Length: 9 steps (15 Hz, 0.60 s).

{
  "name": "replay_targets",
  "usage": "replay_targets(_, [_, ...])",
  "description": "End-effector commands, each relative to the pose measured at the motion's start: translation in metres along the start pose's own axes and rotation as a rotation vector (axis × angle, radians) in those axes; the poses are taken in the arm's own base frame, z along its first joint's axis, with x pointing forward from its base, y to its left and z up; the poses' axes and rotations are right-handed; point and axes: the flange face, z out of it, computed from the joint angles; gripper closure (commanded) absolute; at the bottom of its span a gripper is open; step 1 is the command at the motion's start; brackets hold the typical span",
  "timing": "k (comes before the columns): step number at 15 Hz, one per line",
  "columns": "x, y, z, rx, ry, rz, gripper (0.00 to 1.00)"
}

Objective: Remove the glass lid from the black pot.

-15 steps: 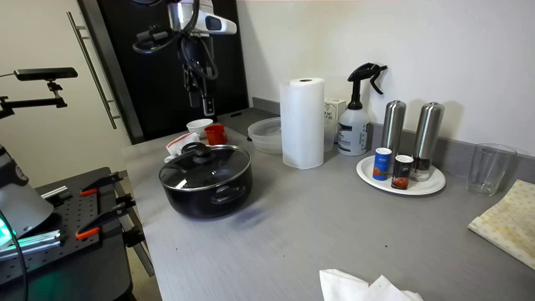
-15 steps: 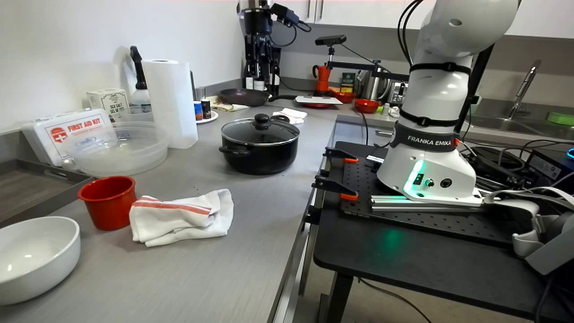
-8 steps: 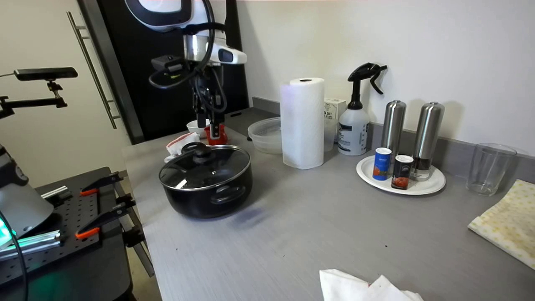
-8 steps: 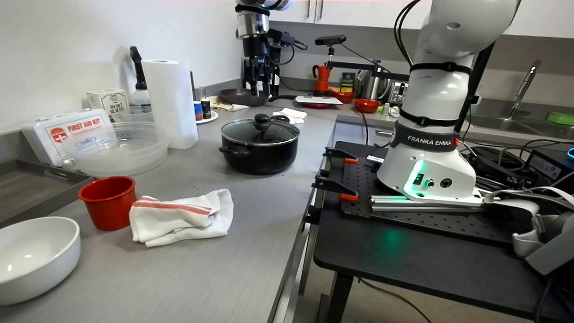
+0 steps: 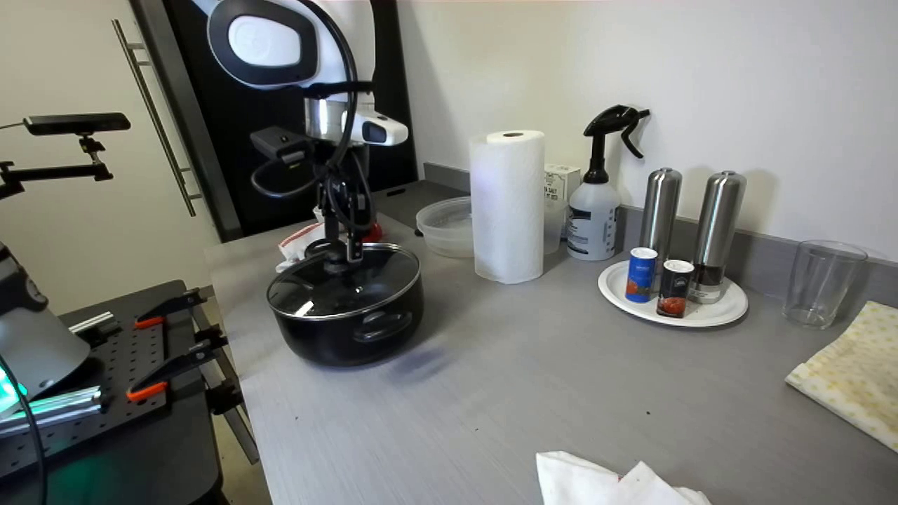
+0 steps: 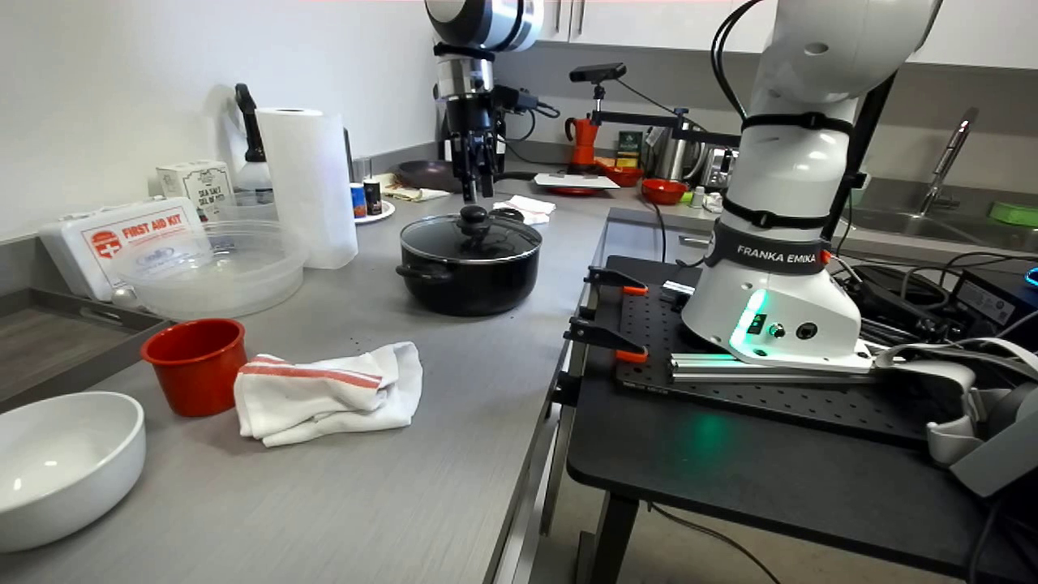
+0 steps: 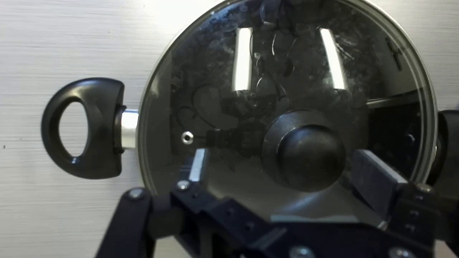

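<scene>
Near counter [image 6: 478, 385] edge facing robot base [image 6: 791, 300]: pot [image 6: 474, 288] with lid [image 7: 283, 98] on. Straddles knob [image 7: 312, 157] in wrist view with gripper [image 7: 281, 157] spread wide, nothing grasped, presumably to clear it before pinching; cannot tell depth.

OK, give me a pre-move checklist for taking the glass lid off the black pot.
1. Gripper open: ok, its fingers stand apart.
2. Knob centred between them: not ok; in the wrist view it sits nearer the finger at the picture's right.
3. Fingers low enough to grip the knob: cannot tell; the views leave height unclear.
4. Glass lid seated: ok, its rim looks level on the black pot.
5. Pot support: ok, it stands flat on the counter.
</scene>
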Motion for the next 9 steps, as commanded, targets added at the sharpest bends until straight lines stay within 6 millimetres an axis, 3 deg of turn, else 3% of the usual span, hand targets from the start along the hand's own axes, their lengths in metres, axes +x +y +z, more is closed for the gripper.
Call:
replay_targets(1, [0.0,-0.011,0.021,0.006,0.008,-0.026,0.0])
replay_targets(6, [0.002,-0.024,0.038,-0.008,0.014,-0.043,0.0])
replay_targets(7, [0.002,-0.024,0.04,-0.008,0.017,-0.047,0.17])
replay_targets(9, [0.004,-0.024,0.038,-0.011,0.031,-0.045,0.33])
